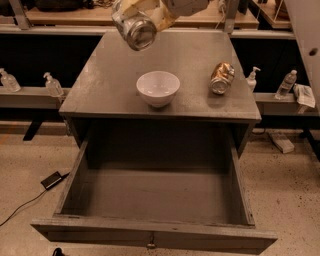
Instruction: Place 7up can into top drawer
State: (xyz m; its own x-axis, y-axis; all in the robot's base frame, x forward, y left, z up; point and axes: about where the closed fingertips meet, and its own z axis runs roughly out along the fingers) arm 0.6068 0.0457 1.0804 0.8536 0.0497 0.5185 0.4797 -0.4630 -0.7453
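Observation:
My gripper [134, 15] is at the top of the view, above the far left part of the cabinet top [100, 95]. It is shut on the 7up can [139, 32], a silvery can held in the air with its shiny end facing the camera. The top drawer [155, 200] is pulled wide open below the cabinet front, dark grey and empty, with a small metal knob [150, 245] on its front panel. The can is behind and above the drawer, not over it.
A white bowl [158, 88] stands near the front middle of the cabinet top. An orange-gold dented can [221, 78] lies at its right. Small bottles [52, 84] stand on side ledges left and right. A black device with a cable [51, 180] lies on the floor at left.

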